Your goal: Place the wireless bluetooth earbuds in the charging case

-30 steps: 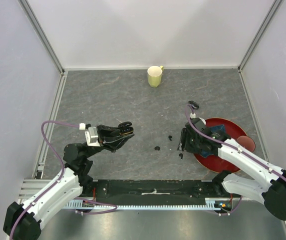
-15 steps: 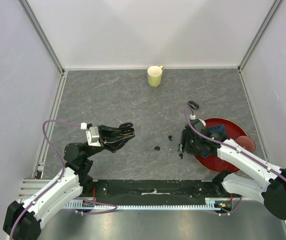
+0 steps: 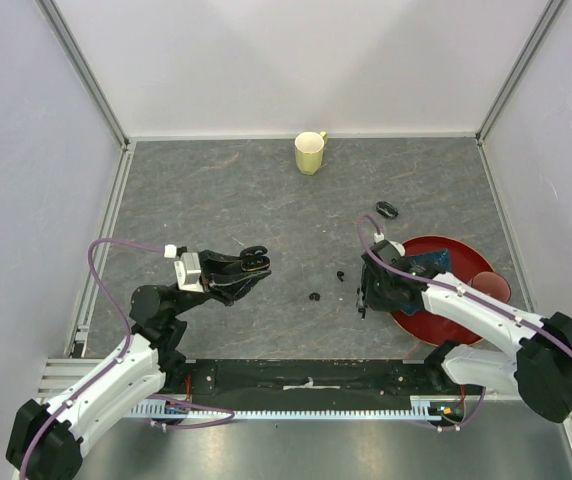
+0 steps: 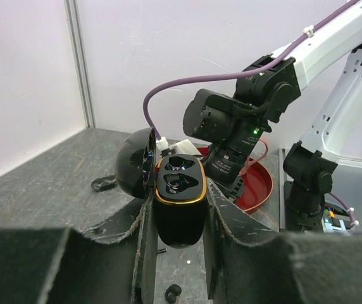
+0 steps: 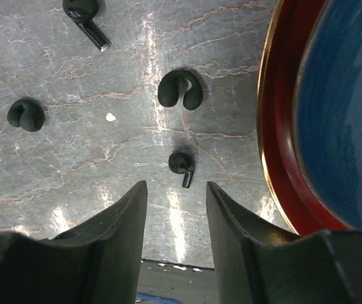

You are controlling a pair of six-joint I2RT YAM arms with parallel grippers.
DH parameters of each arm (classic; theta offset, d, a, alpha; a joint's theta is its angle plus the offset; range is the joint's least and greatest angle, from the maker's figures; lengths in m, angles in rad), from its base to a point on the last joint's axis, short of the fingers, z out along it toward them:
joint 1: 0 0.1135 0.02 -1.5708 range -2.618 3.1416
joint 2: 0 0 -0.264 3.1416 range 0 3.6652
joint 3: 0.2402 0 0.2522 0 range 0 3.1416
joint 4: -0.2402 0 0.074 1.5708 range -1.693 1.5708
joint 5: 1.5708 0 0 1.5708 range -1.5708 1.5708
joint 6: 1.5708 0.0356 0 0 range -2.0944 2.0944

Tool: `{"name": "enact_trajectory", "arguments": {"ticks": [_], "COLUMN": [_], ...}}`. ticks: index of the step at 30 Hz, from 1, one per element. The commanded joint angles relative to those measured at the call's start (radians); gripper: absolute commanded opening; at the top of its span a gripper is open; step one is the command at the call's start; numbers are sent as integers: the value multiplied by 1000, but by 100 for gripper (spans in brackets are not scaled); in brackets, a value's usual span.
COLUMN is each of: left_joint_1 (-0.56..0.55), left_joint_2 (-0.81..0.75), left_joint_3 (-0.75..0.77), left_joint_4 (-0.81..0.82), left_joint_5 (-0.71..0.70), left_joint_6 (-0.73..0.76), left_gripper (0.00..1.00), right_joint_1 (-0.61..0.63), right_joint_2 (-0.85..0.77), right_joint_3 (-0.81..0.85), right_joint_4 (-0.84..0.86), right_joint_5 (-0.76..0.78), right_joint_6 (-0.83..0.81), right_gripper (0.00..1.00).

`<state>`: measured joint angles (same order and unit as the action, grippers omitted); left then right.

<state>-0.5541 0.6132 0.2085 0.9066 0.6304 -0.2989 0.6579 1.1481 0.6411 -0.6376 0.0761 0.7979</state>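
My left gripper is shut on the charging case and holds it above the floor. In the left wrist view the case sits between the fingers with its lid open, showing gold-rimmed wells. My right gripper is open, low over the floor beside the red plate. In the right wrist view a small black earbud lies just ahead of the open gripper. A C-shaped earbud, a curled one and a stemmed one lie farther out.
A red plate with a blue object on it lies right of my right gripper, with a reddish mug standing on it. A yellow-green mug stands at the back. Another black piece lies behind the plate.
My right gripper has come down slightly, over the small earbud by the plate. The left gripper still holds the open case, almost unmoved.
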Motion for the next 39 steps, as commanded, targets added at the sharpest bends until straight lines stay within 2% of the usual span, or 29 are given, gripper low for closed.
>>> {"name": "enact_trajectory", "arguments": {"ticks": [1,9,39], "left_joint_1": [-4,-3,-4], "left_joint_2": [-4,-3,46], "left_joint_3": [-9,-12,0], "left_joint_4": [28,31,58], "left_joint_5": [-6,-15,-26], "left_joint_6": [-22,-13,-6], "left_gripper": [2,2,2], "right_joint_1": [28,68,77], "right_joint_2": [33,84,160], "right_joint_3": [-12,-12,-14], "right_joint_4": [61,81,118], "right_joint_5": [56,119,116], "right_joint_6": [17,29,12], "right_gripper": [49,46,40]}}
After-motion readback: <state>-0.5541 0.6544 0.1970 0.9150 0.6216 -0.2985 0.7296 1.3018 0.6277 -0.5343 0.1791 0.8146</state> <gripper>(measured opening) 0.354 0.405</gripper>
